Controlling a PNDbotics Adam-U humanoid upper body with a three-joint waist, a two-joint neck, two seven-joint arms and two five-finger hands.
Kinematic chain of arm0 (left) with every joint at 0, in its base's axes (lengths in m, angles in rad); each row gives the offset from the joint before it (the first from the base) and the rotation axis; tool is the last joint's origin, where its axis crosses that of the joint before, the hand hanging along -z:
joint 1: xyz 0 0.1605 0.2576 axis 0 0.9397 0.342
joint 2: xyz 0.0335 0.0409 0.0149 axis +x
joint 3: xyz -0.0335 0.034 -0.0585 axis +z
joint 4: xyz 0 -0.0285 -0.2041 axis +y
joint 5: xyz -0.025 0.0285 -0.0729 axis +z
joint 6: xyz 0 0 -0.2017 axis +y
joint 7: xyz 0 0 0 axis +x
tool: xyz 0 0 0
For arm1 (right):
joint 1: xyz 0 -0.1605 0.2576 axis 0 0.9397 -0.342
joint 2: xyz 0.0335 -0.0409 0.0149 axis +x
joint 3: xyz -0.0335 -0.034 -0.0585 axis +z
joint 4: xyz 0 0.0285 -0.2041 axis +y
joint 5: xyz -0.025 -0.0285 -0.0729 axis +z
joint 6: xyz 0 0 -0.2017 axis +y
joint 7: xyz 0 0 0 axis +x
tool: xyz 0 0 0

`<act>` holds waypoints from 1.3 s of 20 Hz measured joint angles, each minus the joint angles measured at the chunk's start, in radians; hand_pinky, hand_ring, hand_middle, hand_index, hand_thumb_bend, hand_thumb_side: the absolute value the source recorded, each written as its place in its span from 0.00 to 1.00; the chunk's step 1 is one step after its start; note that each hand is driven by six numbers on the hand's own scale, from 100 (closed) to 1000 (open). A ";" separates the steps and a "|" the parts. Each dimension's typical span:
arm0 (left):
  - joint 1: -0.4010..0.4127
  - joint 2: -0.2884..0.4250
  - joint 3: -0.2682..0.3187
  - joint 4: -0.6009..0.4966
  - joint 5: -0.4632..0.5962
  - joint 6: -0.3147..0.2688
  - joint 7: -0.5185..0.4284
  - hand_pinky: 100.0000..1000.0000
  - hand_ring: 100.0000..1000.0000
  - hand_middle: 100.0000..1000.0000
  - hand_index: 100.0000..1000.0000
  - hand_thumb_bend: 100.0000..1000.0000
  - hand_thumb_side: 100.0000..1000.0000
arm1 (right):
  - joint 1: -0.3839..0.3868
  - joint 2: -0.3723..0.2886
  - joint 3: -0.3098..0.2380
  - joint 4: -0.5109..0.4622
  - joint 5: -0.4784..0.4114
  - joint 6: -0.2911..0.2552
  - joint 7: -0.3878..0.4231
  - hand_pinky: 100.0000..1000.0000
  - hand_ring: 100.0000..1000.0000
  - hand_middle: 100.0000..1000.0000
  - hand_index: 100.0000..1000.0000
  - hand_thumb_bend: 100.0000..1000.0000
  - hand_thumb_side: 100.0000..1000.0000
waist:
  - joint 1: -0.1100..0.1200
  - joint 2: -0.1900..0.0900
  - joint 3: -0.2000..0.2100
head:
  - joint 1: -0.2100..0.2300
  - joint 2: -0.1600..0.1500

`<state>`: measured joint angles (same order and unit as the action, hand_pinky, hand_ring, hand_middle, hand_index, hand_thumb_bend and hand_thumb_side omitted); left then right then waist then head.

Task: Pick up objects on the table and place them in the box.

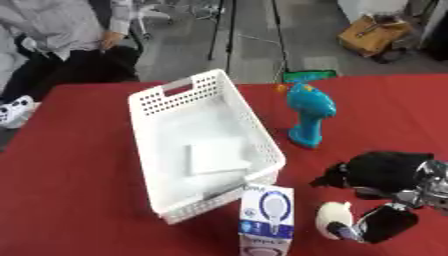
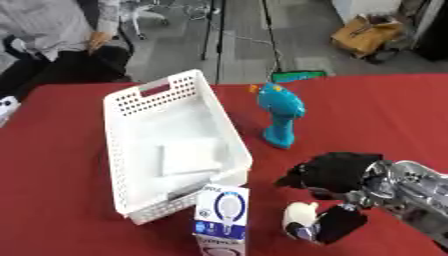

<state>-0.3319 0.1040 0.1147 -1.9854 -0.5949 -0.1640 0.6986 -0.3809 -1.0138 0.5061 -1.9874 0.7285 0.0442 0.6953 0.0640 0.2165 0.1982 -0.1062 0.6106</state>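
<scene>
Near edge: light bulb box (image 1: 267, 218) upright on red surface (image 1: 79, 190), just in front of the basket's near corner. Right of it, right robot hand (image 2: 337, 175) low over surface, fingers curled, thumb and fingers pinching a small white roll-shaped thing (image 1: 335, 216). Further back, blue toy drill (image 1: 310, 112) standing upright beside white basket (image 1: 149, 105); basket holds a flat white item (image 1: 215, 155). Left robot hand not visible
</scene>
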 measured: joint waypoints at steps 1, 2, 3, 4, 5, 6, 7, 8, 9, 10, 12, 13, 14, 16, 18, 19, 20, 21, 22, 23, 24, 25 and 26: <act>0.000 -0.002 0.000 0.000 0.000 0.000 0.000 0.65 0.70 0.68 0.77 0.00 1.00 | -0.003 0.002 0.000 0.000 -0.001 0.004 0.005 0.32 0.47 0.80 1.00 0.29 0.75 | 0.000 0.000 0.000 | 0.000 -0.001; 0.000 -0.004 0.000 0.000 0.001 0.001 0.001 0.65 0.70 0.68 0.76 0.00 1.00 | -0.004 0.004 0.000 0.000 -0.001 0.007 0.010 0.32 0.47 0.81 1.00 0.28 0.80 | 0.000 0.000 0.000 | 0.000 -0.002; -0.001 -0.006 0.000 0.000 0.001 0.001 0.001 0.65 0.70 0.68 0.76 0.00 1.00 | -0.004 0.006 0.000 0.000 0.000 0.008 0.018 0.33 0.48 0.81 1.00 0.28 0.80 | 0.000 0.000 0.001 | 0.000 -0.005; -0.001 -0.007 0.000 0.000 0.002 0.002 0.002 0.64 0.70 0.68 0.76 0.00 1.00 | -0.003 0.008 0.000 0.000 0.000 0.008 0.026 0.34 0.49 0.81 1.00 0.28 0.81 | 0.000 0.000 0.001 | 0.000 -0.006; -0.001 -0.007 0.000 0.000 0.003 0.002 0.002 0.64 0.70 0.68 0.76 0.00 1.00 | -0.003 0.010 0.000 0.000 0.001 0.006 0.035 0.35 0.50 0.81 1.00 0.28 0.81 | 0.000 0.000 0.001 | 0.000 -0.006; -0.001 -0.007 0.000 0.000 0.004 0.002 0.002 0.64 0.70 0.68 0.76 0.00 1.00 | -0.002 0.013 0.000 0.000 0.002 0.003 0.045 0.35 0.51 0.81 1.00 0.29 0.81 | 0.000 0.000 0.002 | 0.000 -0.006; -0.001 -0.008 0.000 0.000 0.004 0.002 0.002 0.64 0.70 0.68 0.76 0.00 1.00 | -0.002 0.017 0.000 0.000 0.004 0.000 0.053 0.35 0.51 0.81 1.00 0.29 0.81 | 0.000 0.000 0.002 | 0.000 -0.006; -0.001 -0.008 0.000 0.000 0.004 0.002 0.002 0.64 0.70 0.68 0.76 0.00 1.00 | -0.002 0.019 0.001 0.000 0.005 -0.004 0.062 0.36 0.52 0.82 1.00 0.29 0.81 | 0.000 0.000 0.002 | 0.000 -0.006; -0.001 -0.008 0.000 0.000 0.004 0.002 0.002 0.64 0.70 0.68 0.76 0.00 1.00 | -0.002 0.022 0.001 0.000 0.005 -0.008 0.070 0.36 0.52 0.82 1.00 0.29 0.81 | 0.000 0.000 0.002 | 0.000 -0.006; -0.001 -0.008 0.000 0.000 0.004 0.002 0.002 0.64 0.70 0.68 0.76 0.00 1.00 | -0.002 0.025 0.001 0.000 0.005 -0.010 0.077 0.36 0.54 0.82 1.00 0.29 0.81 | 0.000 0.000 0.003 | 0.000 -0.007; -0.001 -0.008 0.000 0.000 0.005 0.002 0.002 0.64 0.70 0.68 0.76 0.00 1.00 | -0.002 0.030 0.004 0.000 0.006 -0.015 0.088 0.37 0.55 0.82 1.00 0.29 0.80 | 0.000 0.000 0.004 | 0.000 -0.009; -0.001 -0.008 0.000 0.000 0.005 0.002 0.002 0.64 0.70 0.68 0.76 0.00 1.00 | -0.002 0.033 0.006 0.000 0.007 -0.017 0.094 0.37 0.55 0.82 1.00 0.29 0.80 | 0.000 0.000 0.004 | 0.000 -0.010; -0.001 -0.008 0.000 0.000 0.005 0.002 0.002 0.64 0.70 0.68 0.76 0.00 1.00 | -0.002 0.034 0.006 0.000 0.009 -0.019 0.099 0.37 0.56 0.82 1.00 0.29 0.80 | 0.000 0.000 0.004 | 0.000 -0.012; -0.001 -0.008 0.000 0.000 0.005 0.002 0.002 0.64 0.70 0.68 0.76 0.00 1.00 | -0.002 0.037 0.007 0.000 0.011 -0.024 0.110 0.37 0.56 0.82 1.00 0.29 0.80 | 0.000 0.000 0.004 | 0.000 -0.013; -0.001 -0.008 0.000 0.000 0.005 0.002 0.002 0.64 0.70 0.68 0.76 0.00 1.00 | -0.002 0.042 0.007 0.000 0.018 -0.031 0.119 0.38 0.57 0.83 1.00 0.30 0.79 | 0.000 0.000 0.005 | 0.000 -0.014; -0.001 -0.008 0.000 0.000 0.005 0.002 0.002 0.64 0.70 0.68 0.76 0.00 1.00 | -0.002 0.043 0.008 0.000 0.022 -0.034 0.123 0.38 0.57 0.83 1.00 0.30 0.79 | 0.000 0.000 0.005 | 0.000 -0.014; -0.001 -0.009 0.000 0.000 0.006 0.002 0.002 0.64 0.70 0.68 0.76 0.00 1.00 | -0.002 0.043 0.010 0.000 0.026 -0.037 0.128 0.37 0.57 0.83 1.00 0.30 0.79 | 0.000 0.000 0.005 | 0.000 -0.014; -0.001 -0.009 0.000 0.000 0.007 0.002 0.002 0.64 0.70 0.68 0.76 0.00 1.00 | -0.001 0.044 0.011 0.000 0.030 -0.040 0.131 0.37 0.57 0.83 1.00 0.30 0.79 | 0.000 0.000 0.005 | 0.000 -0.014; -0.002 -0.011 0.000 0.000 0.007 0.002 0.003 0.64 0.70 0.68 0.76 0.00 1.00 | 0.004 0.044 0.011 0.000 0.036 -0.044 0.132 0.37 0.57 0.83 1.00 0.30 0.78 | 0.000 0.000 0.005 | 0.000 -0.014; -0.002 -0.013 0.000 0.000 0.008 0.002 0.003 0.64 0.70 0.68 0.76 0.00 1.00 | 0.012 0.044 0.011 0.000 0.040 -0.047 0.131 0.37 0.57 0.83 1.00 0.30 0.78 | 0.000 0.000 0.005 | 0.000 -0.015; -0.002 -0.016 0.000 0.000 0.009 0.002 0.003 0.64 0.70 0.68 0.76 0.00 1.00 | 0.021 0.044 0.011 0.000 0.045 -0.051 0.128 0.36 0.57 0.83 1.00 0.30 0.77 | 0.001 0.000 0.005 | 0.000 -0.015; -0.002 -0.016 0.000 0.000 0.010 0.002 0.003 0.64 0.70 0.68 0.76 0.00 1.00 | 0.026 0.044 0.009 0.000 0.049 -0.055 0.126 0.36 0.56 0.83 1.00 0.30 0.77 | 0.001 0.000 0.006 | 0.000 -0.016; -0.002 -0.016 0.000 0.000 0.010 0.002 0.003 0.64 0.70 0.68 0.76 0.00 1.00 | 0.032 0.044 0.006 0.000 0.054 -0.059 0.124 0.36 0.56 0.82 1.00 0.30 0.77 | 0.001 0.000 0.007 | 0.000 -0.017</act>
<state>-0.3343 0.0880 0.1143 -1.9854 -0.5848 -0.1621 0.7013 -0.3490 -0.9697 0.5125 -1.9874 0.7824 -0.0147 0.8194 0.0653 0.2169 0.2048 -0.1065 0.5932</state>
